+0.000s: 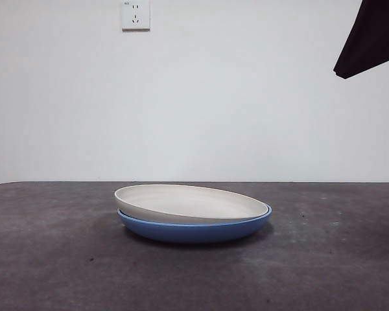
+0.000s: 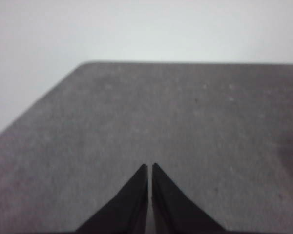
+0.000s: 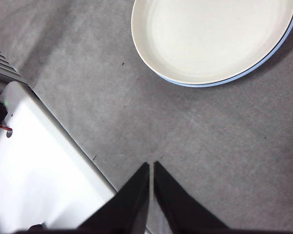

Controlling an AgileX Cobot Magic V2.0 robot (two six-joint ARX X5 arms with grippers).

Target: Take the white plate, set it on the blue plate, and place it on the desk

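Front view: white plate (image 1: 193,201) nested in blue plate (image 1: 194,230).

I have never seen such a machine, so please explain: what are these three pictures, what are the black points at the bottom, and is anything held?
It is a robot with two arms at a table. One picture looks level across the desk; the other two come from cameras on the arms' wrists. The black points are each arm's pincer: the left pincer and the right pincer, both shut and holding nothing. On the desk the white plate lies on the blue plate. The right pincer is above the desk, apart from the plates.
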